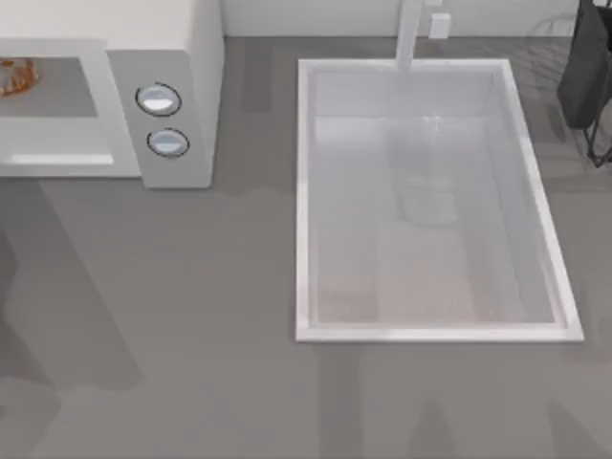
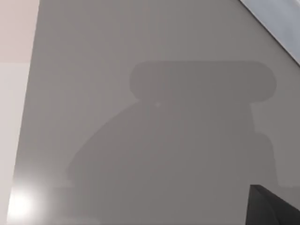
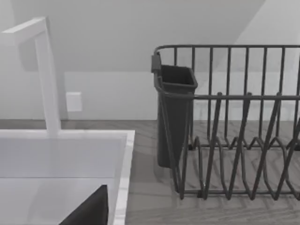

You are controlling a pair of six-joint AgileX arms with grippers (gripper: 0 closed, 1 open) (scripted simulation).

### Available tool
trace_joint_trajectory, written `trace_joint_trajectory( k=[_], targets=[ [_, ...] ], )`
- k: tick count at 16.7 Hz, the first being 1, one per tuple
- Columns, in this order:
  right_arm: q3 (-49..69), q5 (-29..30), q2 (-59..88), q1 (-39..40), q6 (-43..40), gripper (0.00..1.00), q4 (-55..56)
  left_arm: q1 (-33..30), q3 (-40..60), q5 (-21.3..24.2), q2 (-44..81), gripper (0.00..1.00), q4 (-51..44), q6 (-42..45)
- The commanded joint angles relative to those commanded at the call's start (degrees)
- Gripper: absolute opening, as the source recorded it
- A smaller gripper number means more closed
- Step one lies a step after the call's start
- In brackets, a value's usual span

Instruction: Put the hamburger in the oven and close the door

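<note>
Grey table, seen from above, with the oven as landmark at its far left corner. You find the hamburger already inside the oven's grey cavity, at the picture's left edge. Right of the cavity sits the side panel with two knobs. Beyond it, well apart to the right, lies the white sink with its tap; farther right again stands a dark dish rack with a cutlery cup.

Judged from this layout, the step in hand is closing the door, whose position you cannot tell. To do it well, push broadly on the panel near its handle side, follow the hinge arc, and keep clear of the cavity.

Left arm: its wrist camera looks down on bare table under its own shadow. Right arm: faces the rack beside the sink. You cannot tell the state of either set of fingers.
</note>
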Motion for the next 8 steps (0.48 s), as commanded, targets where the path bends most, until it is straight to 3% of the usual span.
trace_joint_trajectory(
  k=[8],
  targets=[
    [0.0, 0.0, 0.0, 0.0, 0.0, 1.00, 0.0, -13.1, -11.9, -7.3, -13.5, 0.00, 4.4, -12.3]
  ],
)
